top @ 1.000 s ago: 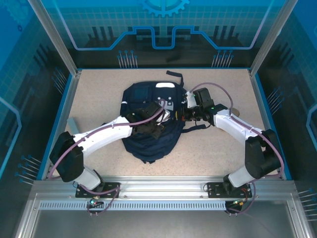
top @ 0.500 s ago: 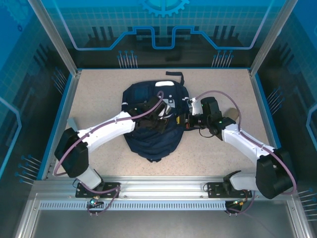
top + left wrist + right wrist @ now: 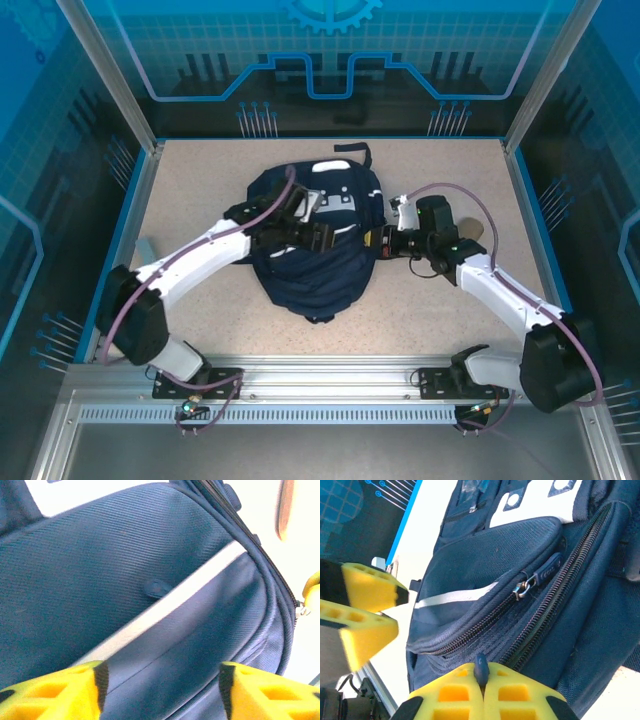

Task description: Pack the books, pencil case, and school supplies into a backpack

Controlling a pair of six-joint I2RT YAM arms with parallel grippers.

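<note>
**Closing up appears to be the step in hand**

The backpack (image 3: pixel 315 265) lies flat in the middle of the table (image 3: pixel 200 180), its top loop toward the far edge. The right gripper (image 3: pixel 482 682) is clamped on a dark zipper pull (image 3: pixel 480 665) at the backpack's right side. A second pull (image 3: pixel 522 587) hangs free on the pocket zip beside it. The left gripper (image 3: pixel 162 687) hovers over the front panel, pads apart, holding nothing.

Fabric hides the contents, so whether the books are inside cannot be told. A tan object (image 3: pixel 470 228) lies right of the backpack, half behind the arm and too unclear to name.

I judge that loading is largely done and zipping remains. How much of the zip is shut I cannot tell.
</note>
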